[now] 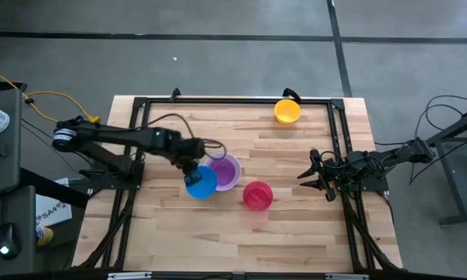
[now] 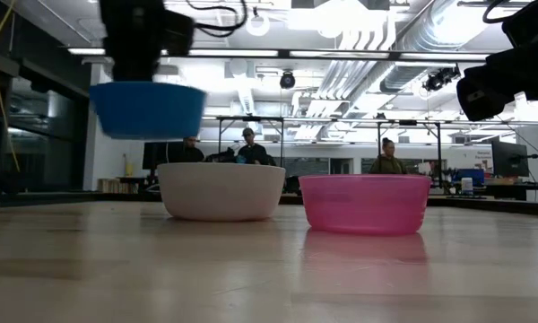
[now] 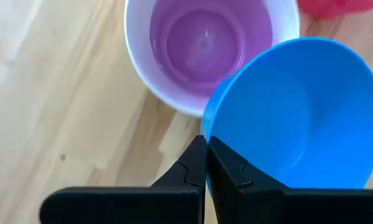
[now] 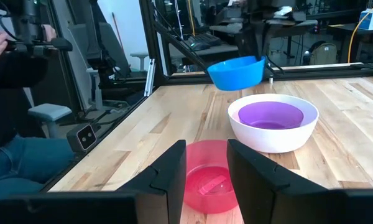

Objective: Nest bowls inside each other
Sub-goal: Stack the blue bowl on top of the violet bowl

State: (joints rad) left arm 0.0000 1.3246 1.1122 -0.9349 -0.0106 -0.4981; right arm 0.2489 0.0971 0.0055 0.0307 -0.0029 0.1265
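Now carrying: left gripper [image 3: 206, 163] clamped on blue bowl [image 1: 201, 182] rim. Next, centre over purple bowl [image 1: 225, 171] in white bowl [image 4: 273, 140], lower, release.

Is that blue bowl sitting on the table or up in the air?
In the air. The left gripper pinches the blue bowl by its rim, clear of the table, beside the white bowl.

The bench [image 1: 296, 233] is a pale wood-plank top edged by a black metal frame [image 1: 241, 101]; three bowls rest directly on it; the white bowl [image 1: 232, 165] stands near the middle, with a purple bowl [image 1: 224, 172] nested inside it; the red bowl [image 1: 258, 194] sits just beside the white one, apart from it, toward the front edge; the yellow-orange bowl [image 1: 287, 110] stands alone at the far edge, well apart from the others.
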